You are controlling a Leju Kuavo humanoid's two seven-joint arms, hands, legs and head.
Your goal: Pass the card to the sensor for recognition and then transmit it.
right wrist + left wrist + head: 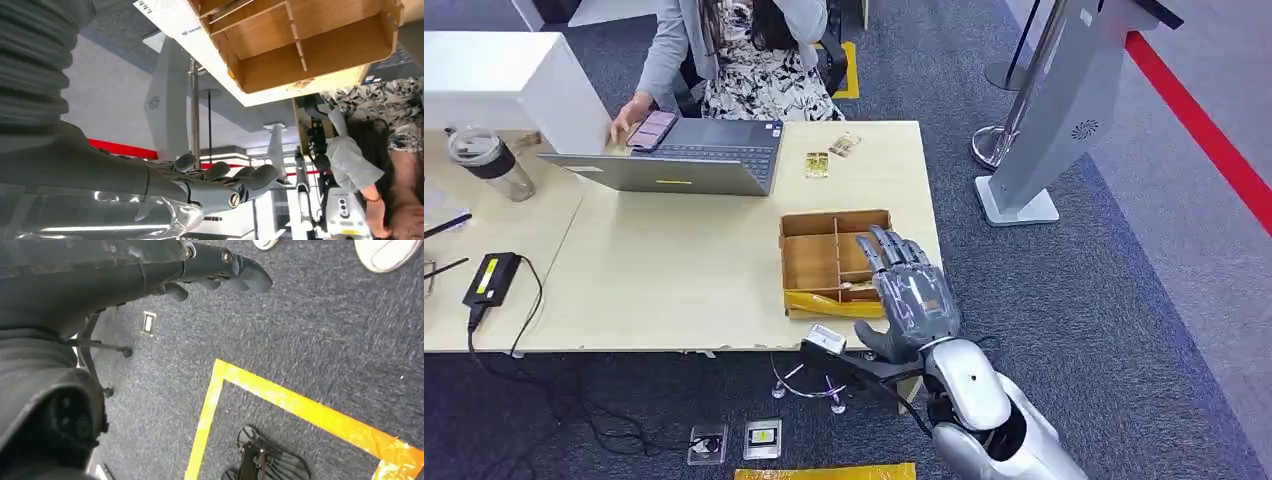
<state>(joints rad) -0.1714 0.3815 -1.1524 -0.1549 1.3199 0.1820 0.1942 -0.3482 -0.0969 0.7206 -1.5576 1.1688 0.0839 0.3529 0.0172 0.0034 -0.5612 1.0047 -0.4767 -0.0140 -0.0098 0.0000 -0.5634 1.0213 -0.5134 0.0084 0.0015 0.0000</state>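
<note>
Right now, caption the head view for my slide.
Right hand hovers open over the divided cardboard box while a person works at a laptop.

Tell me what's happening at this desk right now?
The right robot hand, open and holding nothing, hovers over the divided cardboard box at the desk edge. Two cards lie beyond the box near a laptop, where a seated person handles a phone. The left robot hand hangs over carpet, empty.

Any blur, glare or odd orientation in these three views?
Head view: even light, fairly sharp. Left wrist view: carpet streaked with blur, left hand dark. Right wrist view: turned upside down, glare on the clear cover by the right hand.
</note>
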